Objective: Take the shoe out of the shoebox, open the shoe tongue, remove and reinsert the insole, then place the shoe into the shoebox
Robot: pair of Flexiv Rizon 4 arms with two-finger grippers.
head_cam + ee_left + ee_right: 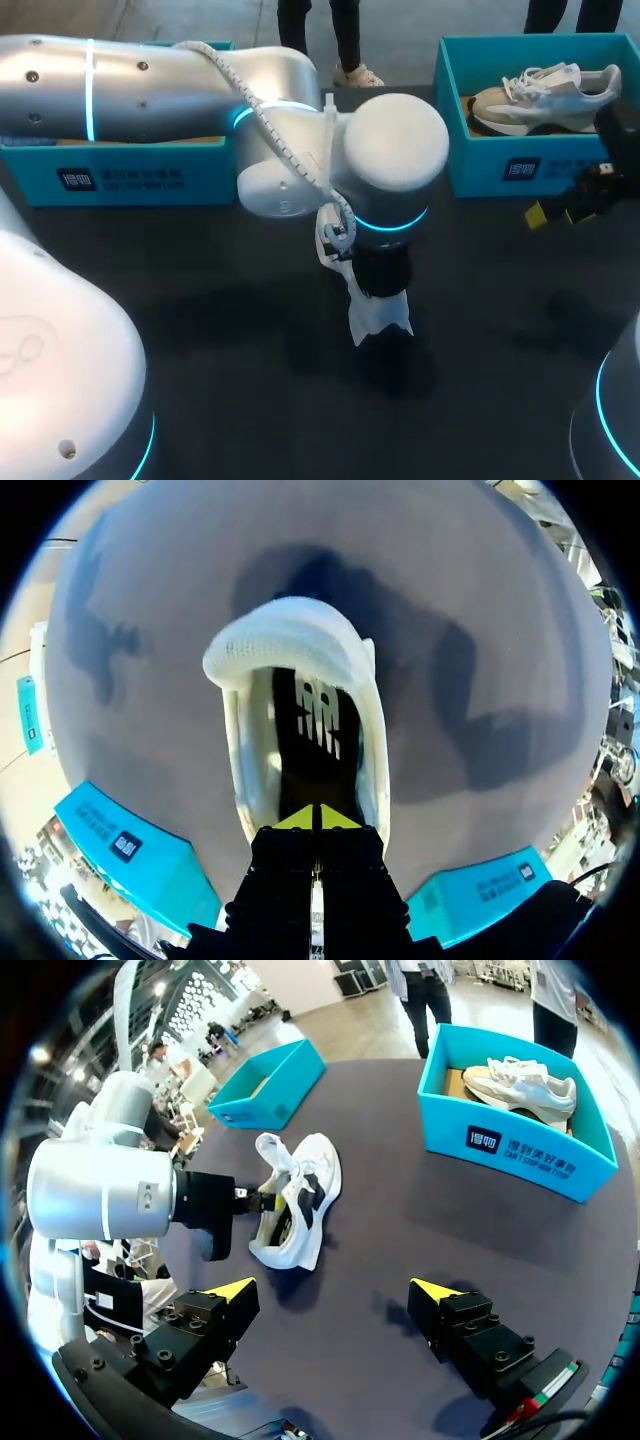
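While the right gripper (334,1290) hangs near the right edge of the table (400,1235), jaws wide apart and empty, the left gripper (318,818) has its jaws pinched together on the white shoe (305,1195), which stands on its sole mid-table.

The left gripper (318,818) has its yellow tips pressed together on the near front rim of the white shoe (300,645), which points toward it, heel at the far end. The shoe's mouth gapes toward the gripper, showing a dark insole (315,730) (with pale stripes printed on it). Beyond the heel a shadow falls on the grey table (480,630). A teal box (120,845) lies near on one side of the gripper, a second teal box (480,890) on the other.
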